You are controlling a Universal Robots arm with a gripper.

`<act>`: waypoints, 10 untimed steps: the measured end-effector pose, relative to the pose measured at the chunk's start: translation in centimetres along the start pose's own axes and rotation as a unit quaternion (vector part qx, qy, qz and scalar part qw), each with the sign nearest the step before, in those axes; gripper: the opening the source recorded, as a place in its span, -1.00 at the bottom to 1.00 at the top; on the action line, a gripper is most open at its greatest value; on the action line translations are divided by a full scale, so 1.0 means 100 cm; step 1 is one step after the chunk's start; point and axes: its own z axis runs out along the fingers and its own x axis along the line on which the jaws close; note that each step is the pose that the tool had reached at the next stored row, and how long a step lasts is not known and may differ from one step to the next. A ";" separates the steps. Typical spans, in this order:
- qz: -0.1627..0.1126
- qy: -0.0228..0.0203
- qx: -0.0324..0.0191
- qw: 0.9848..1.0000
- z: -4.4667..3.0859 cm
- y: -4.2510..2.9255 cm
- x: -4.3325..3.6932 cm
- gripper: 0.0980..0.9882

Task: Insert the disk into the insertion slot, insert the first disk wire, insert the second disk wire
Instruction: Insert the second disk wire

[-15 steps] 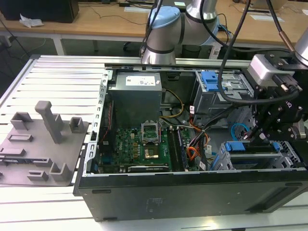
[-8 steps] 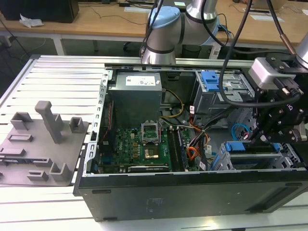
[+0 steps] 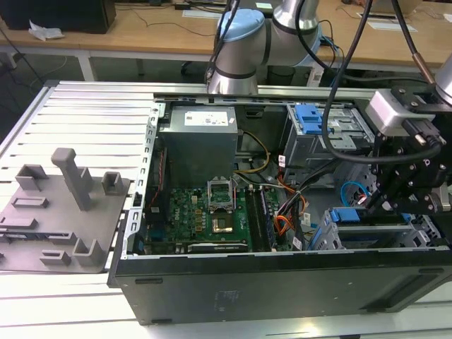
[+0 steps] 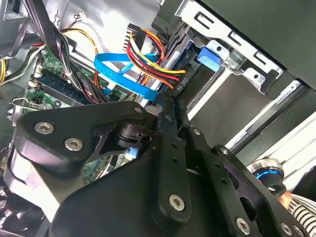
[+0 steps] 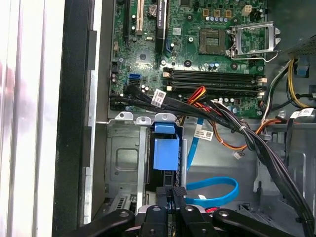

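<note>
I am looking at a robotics lab: an open computer case (image 3: 282,233) sits on a ribbed aluminium tabletop (image 3: 85,113), beside a grey fixture plate (image 3: 56,212), with wooden desks (image 3: 141,28) and trailing cables behind.

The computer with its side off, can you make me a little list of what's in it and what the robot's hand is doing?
Case: open computer case lying on its side
Board: green motherboard
Disk: disk with blue carrier, sitting in the insertion slot
Cable: flat blue cable looping beside the disk
Wires: red, yellow and orange bundle
Gripper: gripper at the disk's connector end
</note>
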 end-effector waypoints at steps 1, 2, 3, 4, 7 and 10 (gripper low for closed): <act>0.000 0.000 0.000 1.000 0.0000 0.0000 0.0000 -0.86; 0.000 0.000 0.000 1.000 0.0001 0.0000 0.0000 -0.86; 0.000 0.000 0.000 1.000 0.0001 0.0000 0.0001 -0.86; 0.000 0.000 0.000 1.000 0.0001 0.0000 0.0001 -0.86; 0.000 0.000 0.000 1.000 0.0001 0.0000 0.0001 -0.68; 0.000 0.000 0.000 1.000 -0.0091 0.0005 -0.0001 -0.68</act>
